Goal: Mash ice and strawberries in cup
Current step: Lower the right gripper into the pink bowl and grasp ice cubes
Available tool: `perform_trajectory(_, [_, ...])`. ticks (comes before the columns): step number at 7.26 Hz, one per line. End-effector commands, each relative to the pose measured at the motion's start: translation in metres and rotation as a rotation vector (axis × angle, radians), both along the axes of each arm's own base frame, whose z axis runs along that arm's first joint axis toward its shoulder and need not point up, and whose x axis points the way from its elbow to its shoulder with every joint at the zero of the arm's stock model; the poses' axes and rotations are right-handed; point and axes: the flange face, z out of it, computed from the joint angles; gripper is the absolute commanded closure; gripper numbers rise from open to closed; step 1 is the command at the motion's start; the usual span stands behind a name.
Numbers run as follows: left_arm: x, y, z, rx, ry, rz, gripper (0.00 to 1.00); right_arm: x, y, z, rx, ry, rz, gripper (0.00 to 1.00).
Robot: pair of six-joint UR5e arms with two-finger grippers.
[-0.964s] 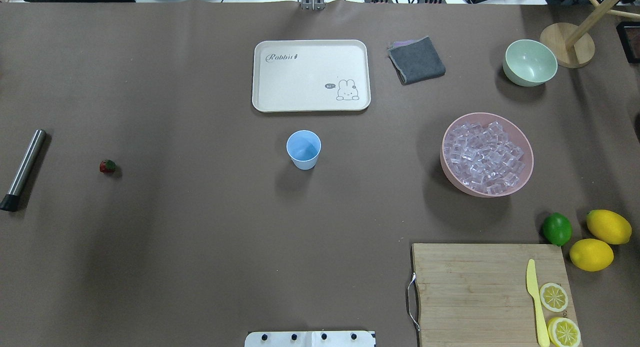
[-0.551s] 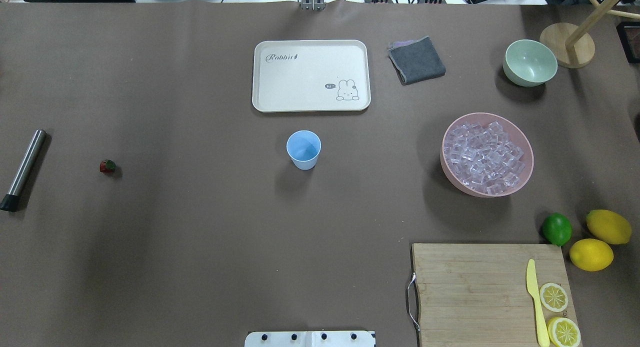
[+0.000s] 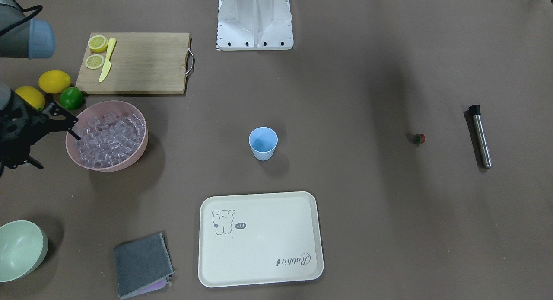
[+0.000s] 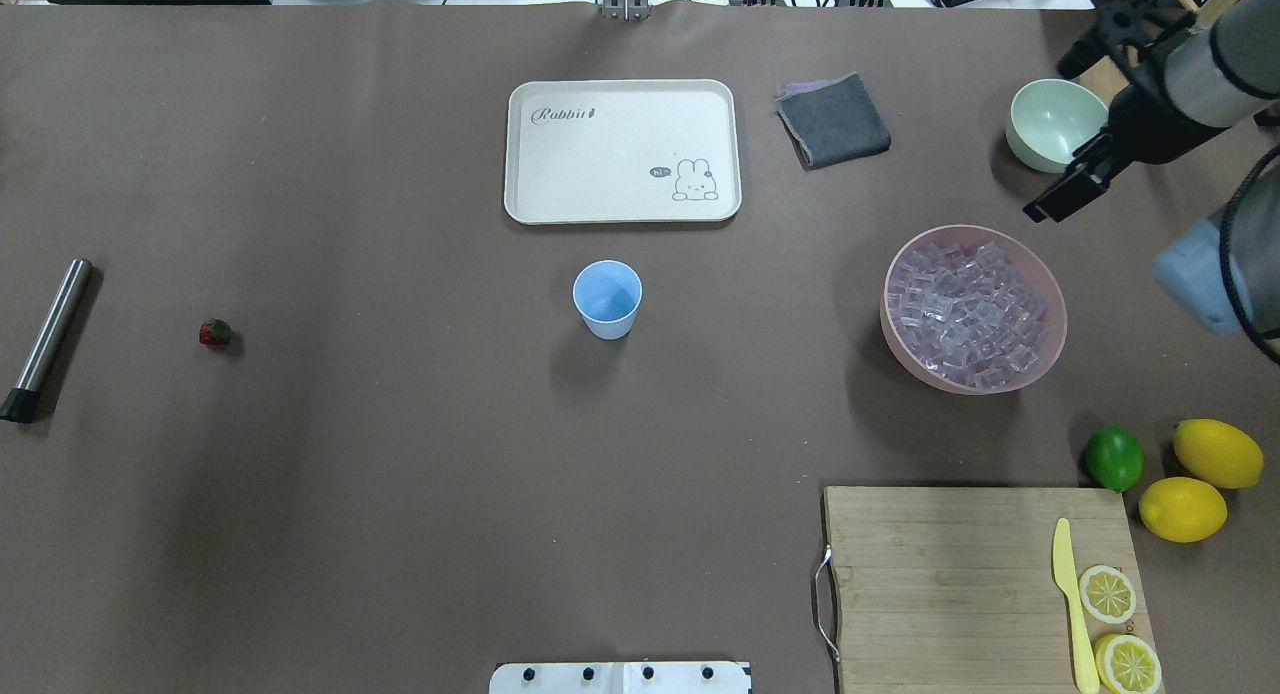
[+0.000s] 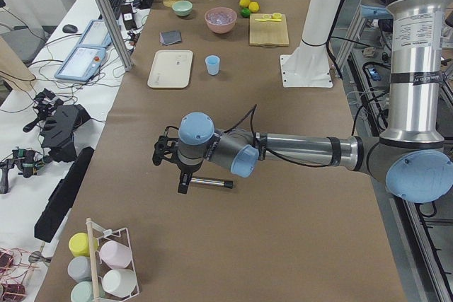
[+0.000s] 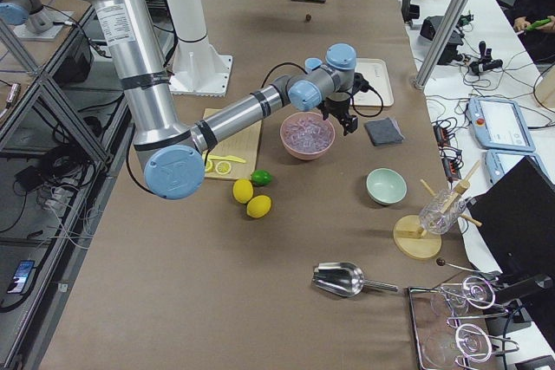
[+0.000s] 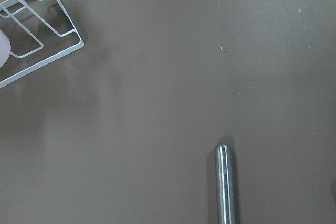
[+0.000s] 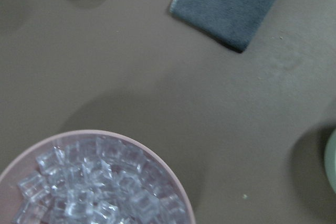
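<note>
The light blue cup (image 4: pixel 607 299) stands upright and empty at the table's middle. A tiny red strawberry (image 4: pixel 214 333) lies far to its left. The ice (image 4: pixel 970 314) fills a pink bowl (image 4: pixel 893 346) to the cup's right. My right gripper (image 3: pixel 59 152) hovers open beside that bowl's outer rim, holding nothing. In the right wrist view the ice (image 8: pixel 94 187) sits at the bottom left. My left gripper (image 5: pixel 170 157) shows only in the exterior left view, above a steel muddler (image 4: pixel 45 339). It is open.
A cream tray (image 4: pixel 620 151) lies behind the cup, with a grey cloth (image 4: pixel 833 120) and a pale green bowl (image 4: pixel 1050 134) to its right. A cutting board (image 4: pixel 950 574) with a yellow knife, lemon halves, a lime (image 4: pixel 1114 458) and lemons occupies the near right.
My right arm has come into the overhead view at the upper right, beside the pink bowl. The cup, strawberry and muddler have not moved.
</note>
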Motion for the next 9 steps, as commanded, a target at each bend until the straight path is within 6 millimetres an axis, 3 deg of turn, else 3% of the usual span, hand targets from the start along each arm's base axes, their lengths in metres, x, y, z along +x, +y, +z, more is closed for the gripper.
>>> perform_trajectory(1, [0.000, -0.001, -0.004, 0.005, 0.002, 0.000, 0.03, -0.069, 0.019, -0.014, 0.049, 0.042, -0.055, 0.01])
perform_trajectory(2, [0.000, -0.002, -0.004, 0.007, 0.000, 0.000, 0.03, -0.089, 0.031, -0.011, 0.049, 0.050, -0.086, 0.02])
perform_trajectory(4, [-0.001, 0.001, -0.002, 0.005, 0.001, 0.000, 0.03, -0.090, 0.036, 0.009, 0.043, 0.091, -0.082, 0.08])
perform_trajectory(5, [-0.001, 0.002, -0.002, 0.003, 0.005, 0.000, 0.03, -0.089, 0.038, 0.011, 0.042, 0.096, -0.078, 0.21])
perform_trajectory(7, [-0.001, 0.002, -0.002, 0.004, 0.005, 0.001, 0.03, -0.104, 0.045, 0.014, 0.050, 0.115, -0.089, 0.26])
perform_trajectory(8, [-0.001, 0.002, -0.001, 0.003, 0.005, 0.001, 0.03, -0.101, 0.050, 0.025, 0.037, 0.126, -0.092, 0.39])
perform_trajectory(9, [-0.001, 0.002, 0.000, 0.000, 0.005, 0.001, 0.03, -0.098, 0.052, 0.030, 0.030, 0.131, -0.091, 0.45])
